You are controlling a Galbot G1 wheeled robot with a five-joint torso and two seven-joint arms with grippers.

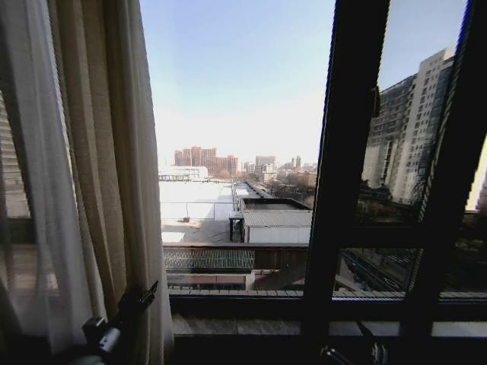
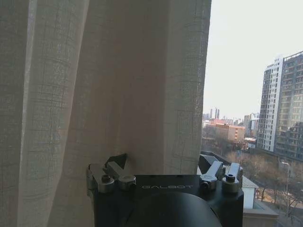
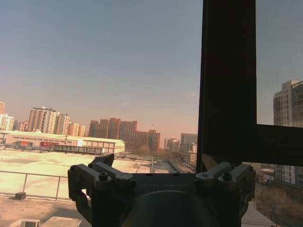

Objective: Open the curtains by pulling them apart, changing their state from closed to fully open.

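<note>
Left gripper at bunched curtains, perhaps touching.

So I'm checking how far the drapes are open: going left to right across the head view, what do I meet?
Bunched curtain panel with the left hand at its lower edge → open glass with city view → dark window frame bar.

The window sill runs along the bottom of my head view, a pale ledge under the dark window frame. At its left end the bunched curtain seems to hang down past it. I see nothing else on it.
</note>
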